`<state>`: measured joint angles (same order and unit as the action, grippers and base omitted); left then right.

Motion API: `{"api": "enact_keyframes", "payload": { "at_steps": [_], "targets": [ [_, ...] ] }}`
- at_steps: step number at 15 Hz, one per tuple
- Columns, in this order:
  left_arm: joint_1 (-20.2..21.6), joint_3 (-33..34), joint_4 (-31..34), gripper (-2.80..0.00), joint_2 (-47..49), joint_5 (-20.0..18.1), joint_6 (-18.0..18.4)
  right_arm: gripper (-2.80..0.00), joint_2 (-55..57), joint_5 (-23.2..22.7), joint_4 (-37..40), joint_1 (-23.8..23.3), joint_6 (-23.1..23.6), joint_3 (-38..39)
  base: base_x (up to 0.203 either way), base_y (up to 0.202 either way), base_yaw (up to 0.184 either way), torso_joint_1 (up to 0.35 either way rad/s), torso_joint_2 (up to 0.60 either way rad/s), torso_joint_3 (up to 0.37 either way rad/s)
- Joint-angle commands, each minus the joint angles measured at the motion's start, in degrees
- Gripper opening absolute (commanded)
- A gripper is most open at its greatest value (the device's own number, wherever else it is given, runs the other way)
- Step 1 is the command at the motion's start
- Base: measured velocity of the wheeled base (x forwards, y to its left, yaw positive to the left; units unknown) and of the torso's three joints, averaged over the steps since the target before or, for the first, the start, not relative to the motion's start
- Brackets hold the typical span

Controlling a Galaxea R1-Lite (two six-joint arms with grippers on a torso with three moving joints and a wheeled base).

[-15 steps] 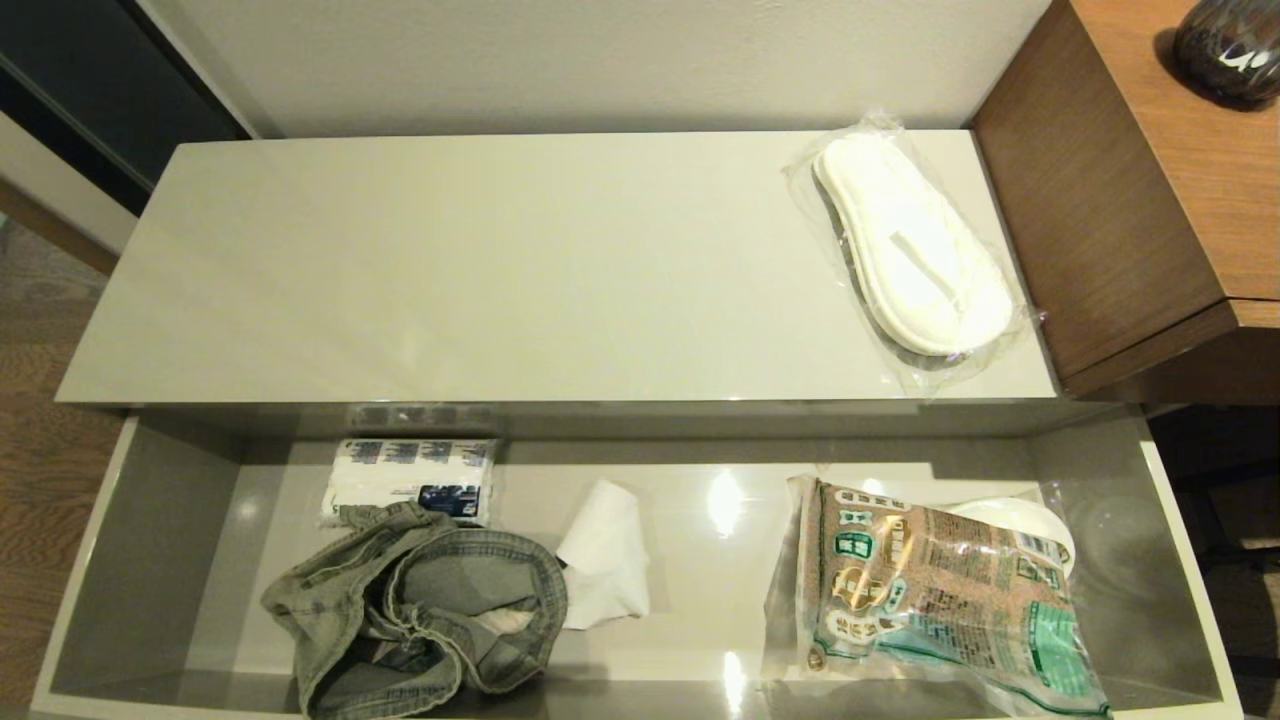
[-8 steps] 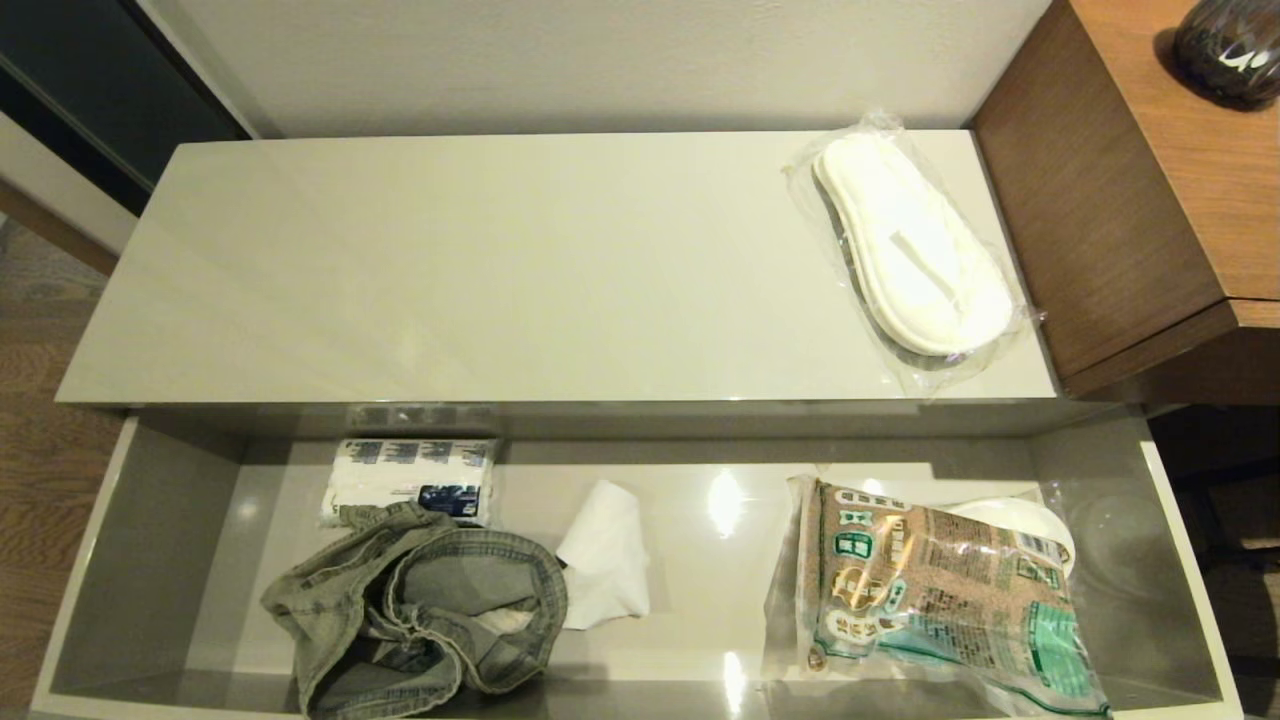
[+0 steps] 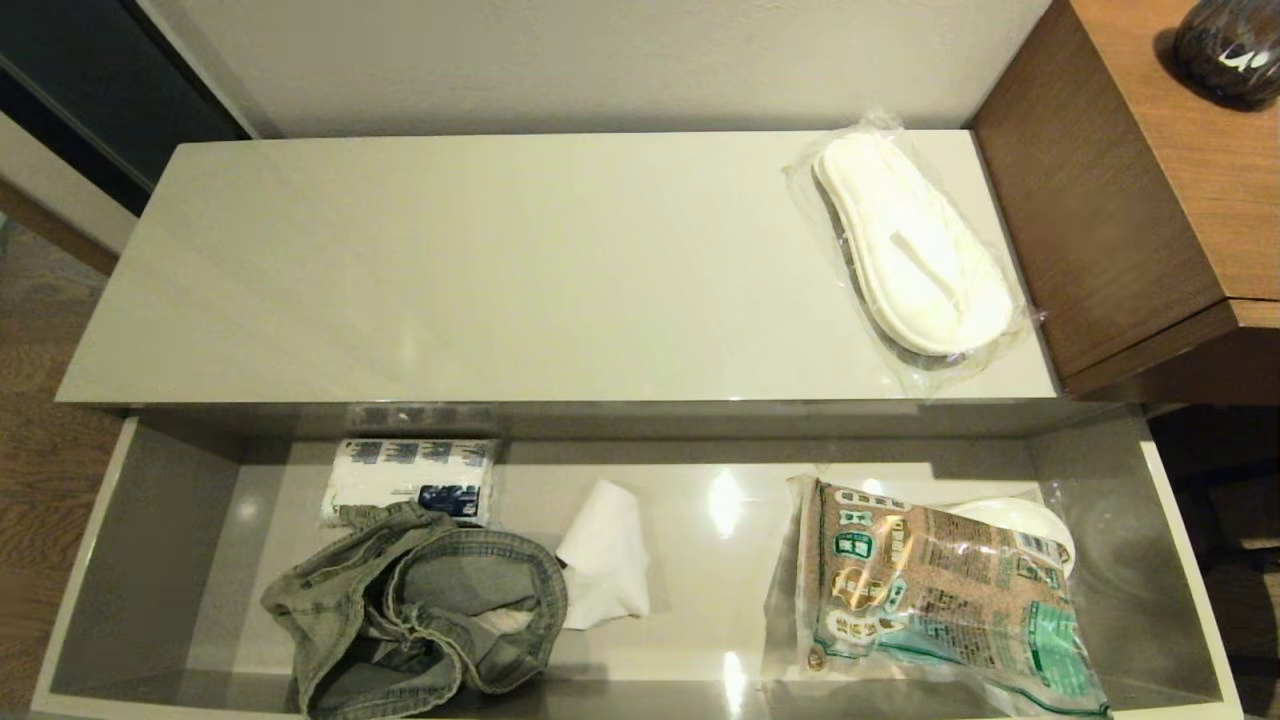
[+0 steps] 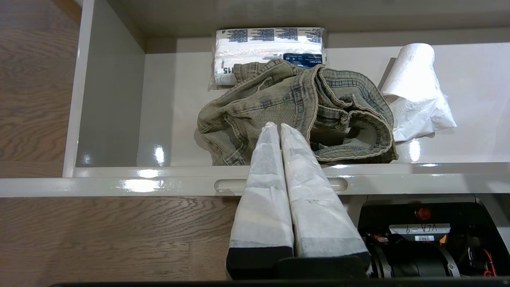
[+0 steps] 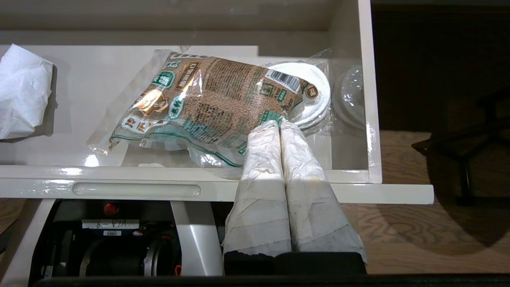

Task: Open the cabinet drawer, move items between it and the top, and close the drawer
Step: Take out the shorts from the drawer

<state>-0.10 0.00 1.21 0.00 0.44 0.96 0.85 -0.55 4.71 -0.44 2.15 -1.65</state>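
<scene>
Drawer of the low cabinet stands pulled fully out, grey walls and glossy pale floor exposed; cream front with its oblong finger recess shows in both wrist views.

Contents, robot's left to right:
- blue-and-white paper pack at the back, left of centre
- faded grey-green denim garment, crumpled, lying just in front of the pack and overlapping its front edge
- white crumpled tissue touching the garment's right side
- brown-and-green printed food packet in the right part, lying partly over a white round item in clear wrap at its back right corner
- clear round lid or dish by the right wall; cannot tell which.

Cabinet top: long glossy cream slab. Clear-wrapped pair of flat white slippers lies at its right end, angled, next to the brown wood-grain desk. Dark rounded object sits on the desk.

Left gripper: tape-wrapped fingers pressed together, nothing between them, hanging outside the drawer front with tips seen over the denim garment. Whether it touches the cloth: cannot tell.

Right gripper: fingers likewise pressed together, empty, outside the drawer front, tips seen over the food packet's near right corner. Neither arm appears in the head view.
</scene>
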Motion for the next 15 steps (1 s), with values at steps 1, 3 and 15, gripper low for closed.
{"api": "enact_keyframes", "payload": {
  "at_steps": [1,3,15],
  "targets": [
    [0.01,0.0,0.02,-2.8,0.09,0.09,0.0,-2.8,0.11,-0.15,-0.14,-0.09,0.23,0.06,0.0,0.0,0.0,0.0,0.0,0.0],
    [0.01,0.0,0.02,-2.8,0.09,0.0,0.0,-2.8,0.11,-0.24,-0.31,-0.09,0.49,0.06,0.0,0.0,0.0,0.0,0.0,0.0],
    [0.01,0.0,0.02,-2.8,0.09,0.0,0.0,-2.8,0.11,0.11,0.04,-0.09,-0.04,-0.11,0.0,0.0,0.0,0.0,0.0,0.0]
  ]
}}
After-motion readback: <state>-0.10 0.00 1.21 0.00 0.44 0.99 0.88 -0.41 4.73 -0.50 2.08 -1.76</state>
